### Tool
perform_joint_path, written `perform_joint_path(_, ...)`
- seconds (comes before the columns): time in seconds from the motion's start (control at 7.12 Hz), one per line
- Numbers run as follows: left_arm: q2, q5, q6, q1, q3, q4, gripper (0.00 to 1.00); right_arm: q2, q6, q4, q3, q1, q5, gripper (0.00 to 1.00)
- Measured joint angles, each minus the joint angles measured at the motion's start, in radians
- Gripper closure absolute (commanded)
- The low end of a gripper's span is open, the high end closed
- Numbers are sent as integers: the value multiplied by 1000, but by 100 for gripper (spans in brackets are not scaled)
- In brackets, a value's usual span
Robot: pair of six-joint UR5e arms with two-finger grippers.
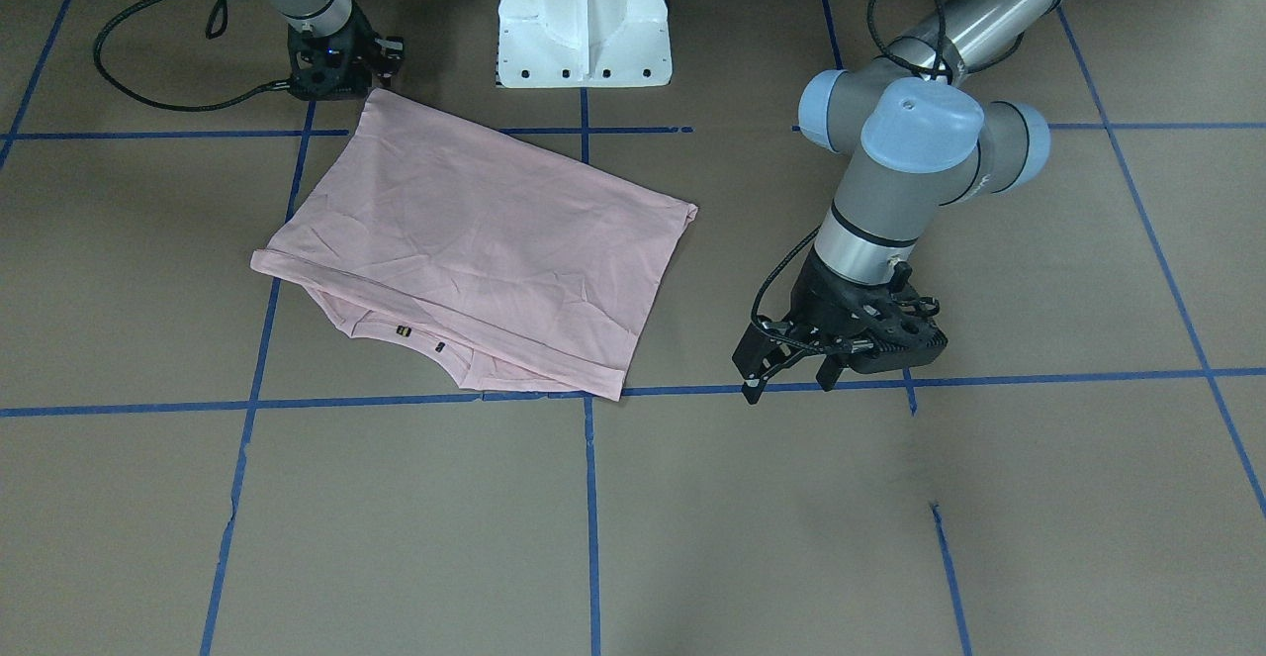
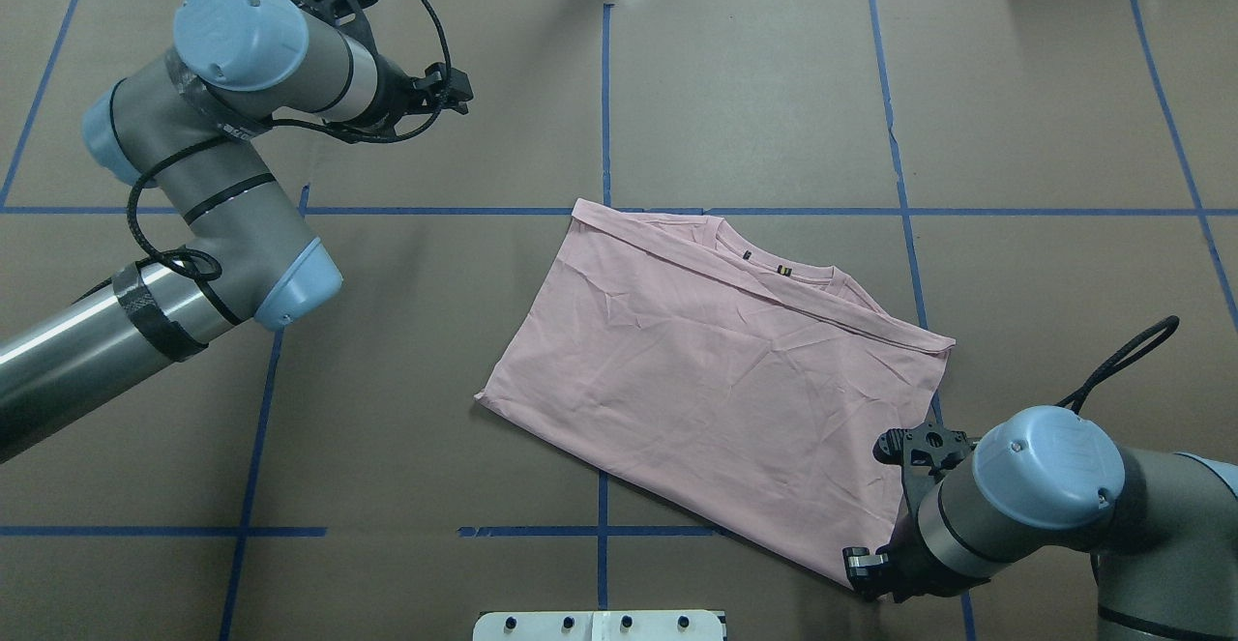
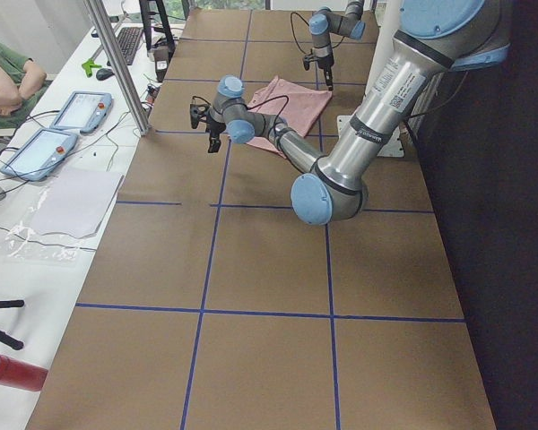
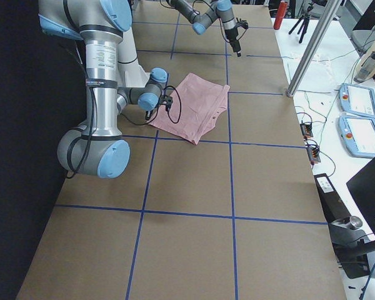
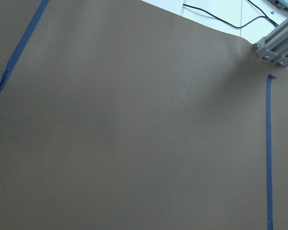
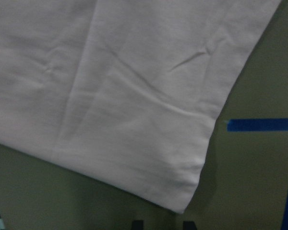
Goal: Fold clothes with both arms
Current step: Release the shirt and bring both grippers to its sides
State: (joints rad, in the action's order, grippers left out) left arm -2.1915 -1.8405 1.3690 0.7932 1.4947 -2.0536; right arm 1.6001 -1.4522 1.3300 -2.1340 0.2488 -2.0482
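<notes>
The pink T-shirt (image 1: pixel 475 240) (image 2: pixel 716 370) (image 4: pixel 190 106) lies folded and plain side up on the brown table, its collar and label poking out at the far edge. My right gripper (image 1: pixel 346 82) (image 2: pixel 870 573) hovers at the shirt's near corner. The right wrist view shows that corner (image 6: pixel 182 191) just beyond two separated fingertips (image 6: pixel 137 225), with nothing gripped. My left gripper (image 1: pixel 788 384) (image 2: pixel 455 95) hangs open and empty above bare table, well away from the shirt. The left wrist view shows mostly brown paper and blue tape.
The white pedestal base (image 1: pixel 584 23) stands at the robot's side of the table. Blue tape lines (image 2: pixel 604 90) grid the brown paper. Beside the table are tablets (image 3: pixel 36 148), a metal post (image 3: pixel 117 63), a red cylinder (image 3: pixel 13 372) and a person's arm (image 3: pixel 9 72).
</notes>
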Motion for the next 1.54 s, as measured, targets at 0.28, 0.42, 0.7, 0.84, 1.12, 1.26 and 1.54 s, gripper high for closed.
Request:
perform_joint_path(0.28, 49, 0, 128, -109, 144, 136, 0, -32, -58, -2, -40, 60, 16, 0)
perform_joint_path(0.42, 78, 13, 254, -181, 200, 189, 0, -54, -64, -2, -49, 118, 23, 0)
perform_joint_path(0.7, 106, 95, 495, -348, 234, 254, 0, -91, -65, -2, -50, 192, 76, 0)
perform_joint_path(0.84, 105, 116, 564, -409, 237, 286, 1, -95, -64, -2, -48, 204, 94, 0)
perform_joint_path(1.12, 105, 127, 613, -452, 238, 311, 6, -97, -65, -2, -48, 211, 104, 0)
perform_joint_path(1.26, 104, 128, 618, -455, 239, 315, 8, -98, -65, -2, -50, 214, 104, 0)
perform_joint_path(1.54, 104, 129, 613, -448, 256, 346, 9, -100, -64, -2, -53, 221, 99, 0)
